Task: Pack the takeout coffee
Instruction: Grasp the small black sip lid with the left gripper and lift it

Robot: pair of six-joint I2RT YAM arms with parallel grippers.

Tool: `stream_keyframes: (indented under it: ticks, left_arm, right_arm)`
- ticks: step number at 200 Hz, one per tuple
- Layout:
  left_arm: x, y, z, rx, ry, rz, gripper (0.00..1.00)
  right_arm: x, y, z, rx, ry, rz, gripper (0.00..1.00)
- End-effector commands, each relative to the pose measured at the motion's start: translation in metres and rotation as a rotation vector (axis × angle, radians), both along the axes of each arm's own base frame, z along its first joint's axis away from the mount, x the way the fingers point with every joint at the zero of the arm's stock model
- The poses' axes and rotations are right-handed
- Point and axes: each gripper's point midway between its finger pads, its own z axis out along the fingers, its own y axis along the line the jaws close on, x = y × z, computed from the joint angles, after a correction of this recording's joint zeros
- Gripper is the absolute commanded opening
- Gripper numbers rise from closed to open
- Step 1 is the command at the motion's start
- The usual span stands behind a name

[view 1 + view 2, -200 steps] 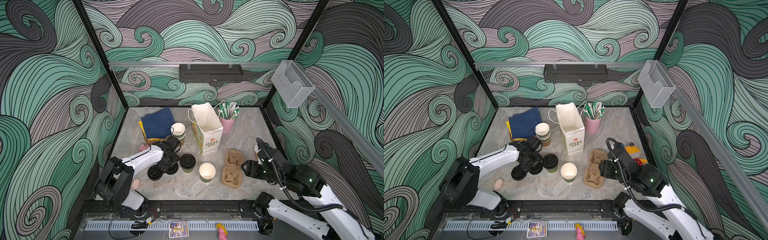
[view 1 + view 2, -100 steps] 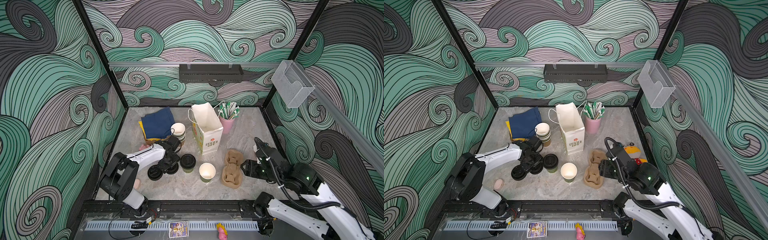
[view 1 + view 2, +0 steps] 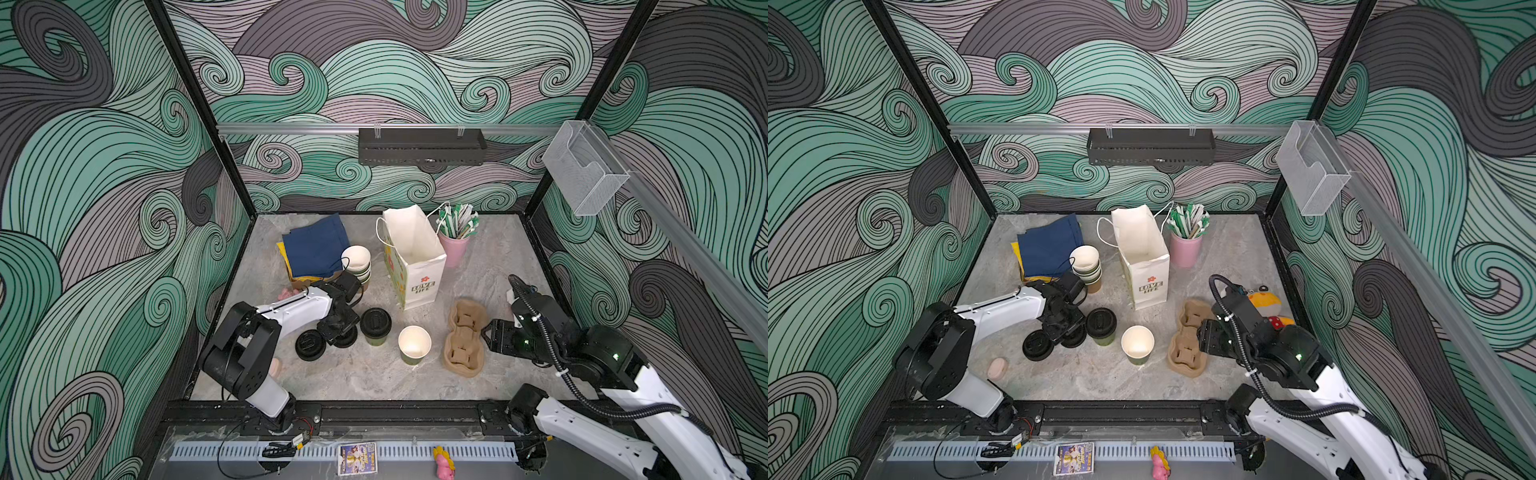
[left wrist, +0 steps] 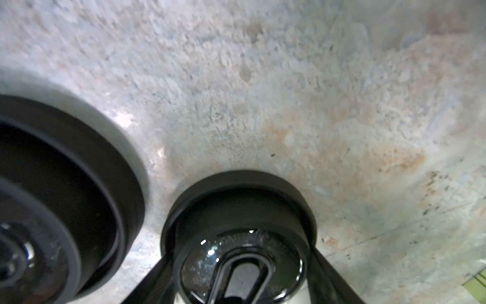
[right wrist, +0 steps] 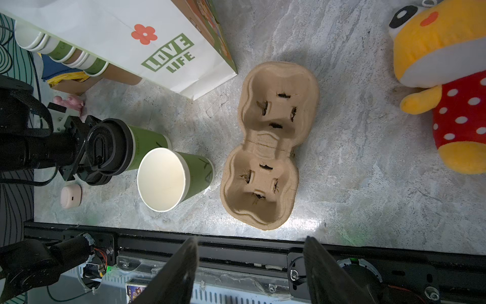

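Note:
Two olive-green paper cups stand mid-table. One cup wears a black lid, the other cup is open and white inside. Just left of the lidded cup, my left gripper is low over the table and closing on a loose black lid, one finger at each side of its rim. Another loose lid lies beside it. My right gripper hangs open and empty by the brown cup carrier.
A white paper bag stands open behind the cups. A pink cup of straws, a stack of cups and blue cloth sit at the back. A plush toy lies at the right. A small pink object lies front left.
My left gripper's fingers have narrowed around the loose lid. The left arm's base link has turned. The right arm has barely shifted.

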Motion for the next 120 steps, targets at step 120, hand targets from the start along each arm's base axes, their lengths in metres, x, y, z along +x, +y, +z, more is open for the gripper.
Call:
stream_keyframes:
  ticks: [120]
  left_arm:
    - [-0.04,0.024,0.144,0.002,-0.261,-0.369,0.57]
  right_arm:
    - [-0.002,-0.007,-0.007,-0.012,0.005,-0.027,0.66]
